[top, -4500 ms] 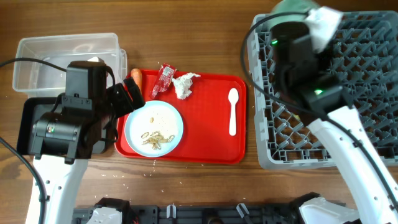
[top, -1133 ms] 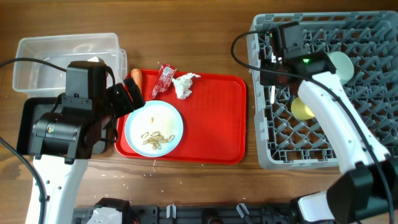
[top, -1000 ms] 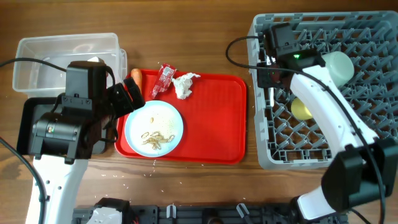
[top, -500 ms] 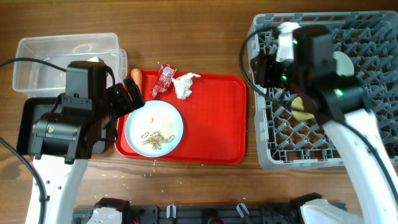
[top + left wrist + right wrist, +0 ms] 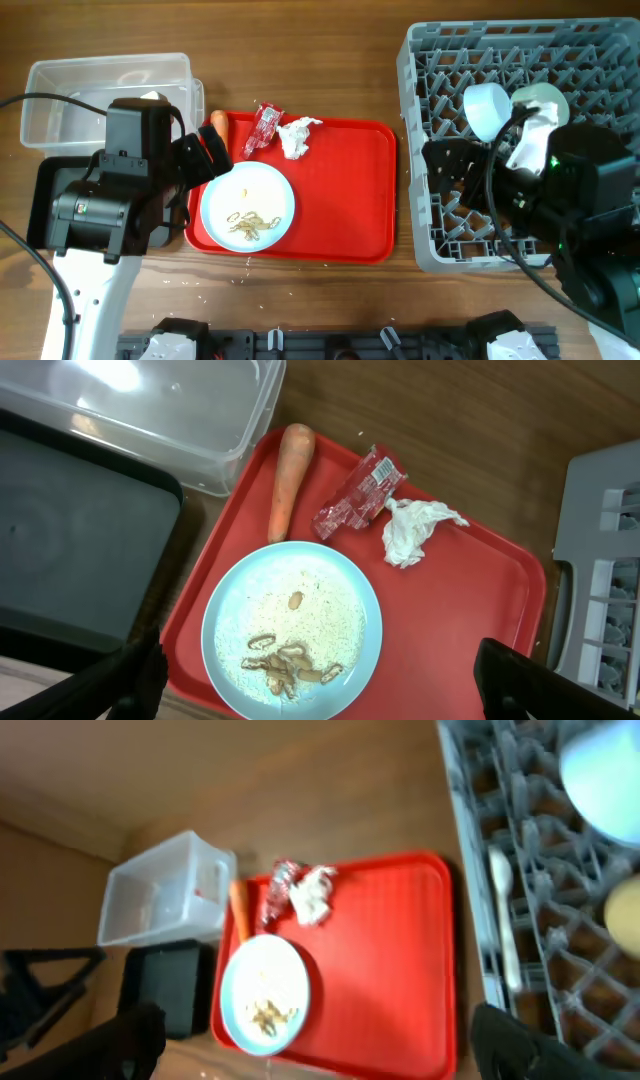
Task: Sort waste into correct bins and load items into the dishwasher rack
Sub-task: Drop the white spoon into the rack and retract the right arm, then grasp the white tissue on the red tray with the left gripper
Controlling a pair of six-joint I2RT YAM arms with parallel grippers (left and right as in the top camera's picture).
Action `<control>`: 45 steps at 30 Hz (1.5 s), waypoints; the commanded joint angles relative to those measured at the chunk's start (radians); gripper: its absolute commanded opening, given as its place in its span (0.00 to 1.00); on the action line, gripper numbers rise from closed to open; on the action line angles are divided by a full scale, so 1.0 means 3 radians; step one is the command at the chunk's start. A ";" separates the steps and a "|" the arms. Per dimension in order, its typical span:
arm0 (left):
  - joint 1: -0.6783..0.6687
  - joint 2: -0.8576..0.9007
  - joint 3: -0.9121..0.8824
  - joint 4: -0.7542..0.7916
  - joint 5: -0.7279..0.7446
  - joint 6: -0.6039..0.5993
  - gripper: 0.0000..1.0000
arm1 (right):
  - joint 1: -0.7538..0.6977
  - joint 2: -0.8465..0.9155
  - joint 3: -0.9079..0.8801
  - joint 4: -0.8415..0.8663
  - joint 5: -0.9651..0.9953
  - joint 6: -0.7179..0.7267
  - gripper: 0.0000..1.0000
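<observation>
On the red tray (image 5: 345,200) lies the pale blue plate (image 5: 290,628) with beige crumbs (image 5: 290,660). Behind it are the carrot (image 5: 288,480), the red wrapper (image 5: 358,506) and the white tissue (image 5: 412,528). My left gripper (image 5: 330,690) hangs open above the plate, holding nothing. Over the dishwasher rack (image 5: 500,50) my right gripper (image 5: 325,1045) is raised, open and empty. The white spoon (image 5: 505,920) lies in the rack's left column. Two bowls (image 5: 487,108) (image 5: 548,98) sit upside down in the rack, and the yellow cup (image 5: 625,915) is beside the spoon.
The clear tub (image 5: 100,95) stands at the back left. In front of it, the black tray (image 5: 70,560) is mostly under my left arm in the overhead view. Bare wood lies between the red tray and the rack.
My right gripper has opened, leaving the spoon in the rack, and has lifted and drawn back toward the front right. The left arm has not moved.
</observation>
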 commanded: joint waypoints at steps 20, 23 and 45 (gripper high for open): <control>0.0015 0.0001 0.0042 0.0006 -0.0056 -0.0020 1.00 | 0.0005 -0.2552 -0.3197 0.2378 0.0907 -0.1300 1.00; 0.0015 0.0001 0.0042 0.0006 -0.0057 -0.0019 1.00 | 0.0005 -0.2926 -0.3777 0.2923 0.0907 -0.1298 1.00; 0.0015 0.0001 0.0042 0.0006 -0.0056 -0.0020 1.00 | 0.0005 -0.3170 -0.4579 0.3738 0.0904 -0.1297 1.00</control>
